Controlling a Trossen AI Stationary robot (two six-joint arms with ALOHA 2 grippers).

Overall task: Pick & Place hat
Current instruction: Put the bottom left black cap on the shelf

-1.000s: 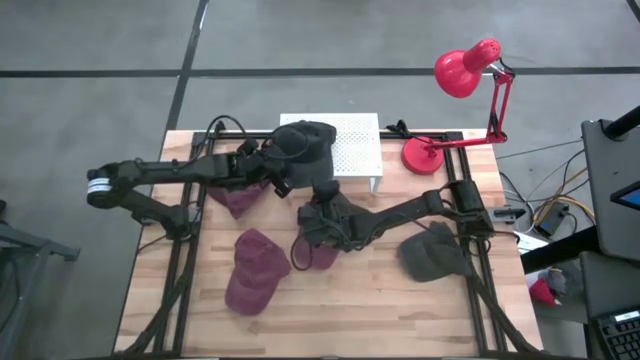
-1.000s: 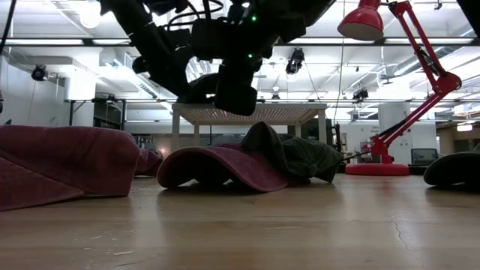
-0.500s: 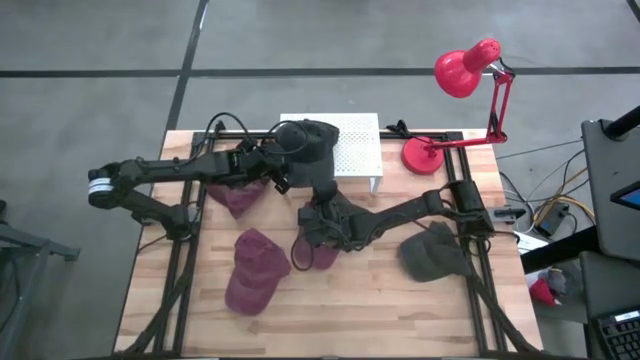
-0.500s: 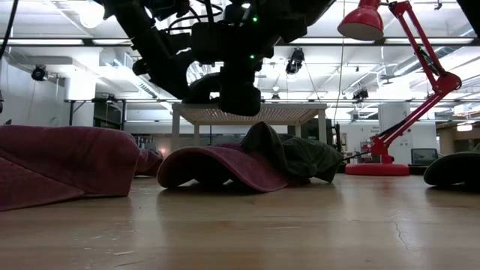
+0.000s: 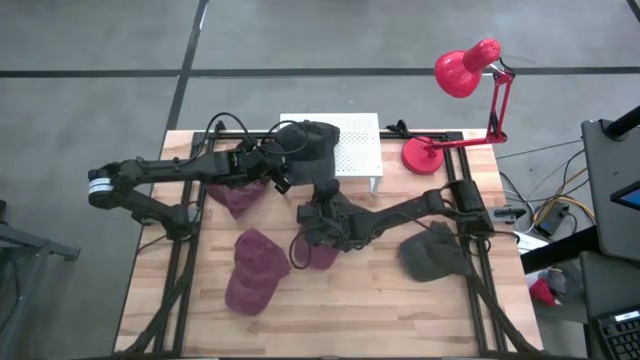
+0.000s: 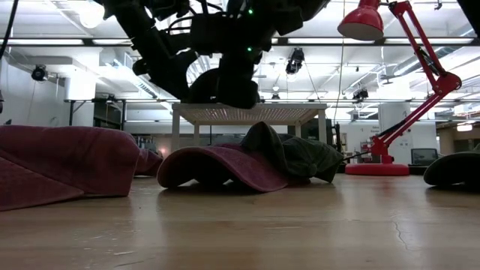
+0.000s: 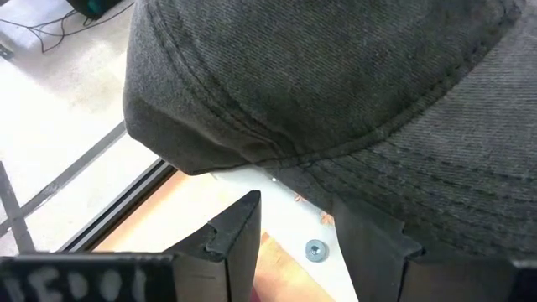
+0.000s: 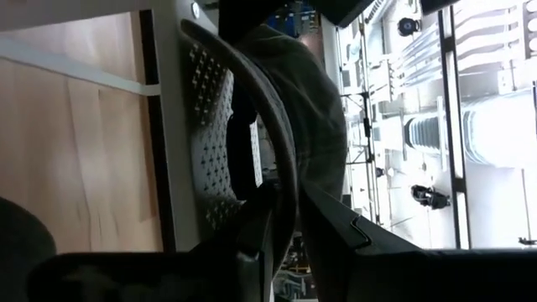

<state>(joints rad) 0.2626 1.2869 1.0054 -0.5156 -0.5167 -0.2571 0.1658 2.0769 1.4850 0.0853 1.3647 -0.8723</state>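
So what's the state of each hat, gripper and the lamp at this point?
grey hat: resting on the white stand, not gripped.
left gripper: fingers open at the grey hat's edge.
right gripper: fingers shut on a dark brim, apparently the dark green hat's.
dark green hat: draped over a maroon hat.
front maroon hat: lying loose.
red lamp: upright.
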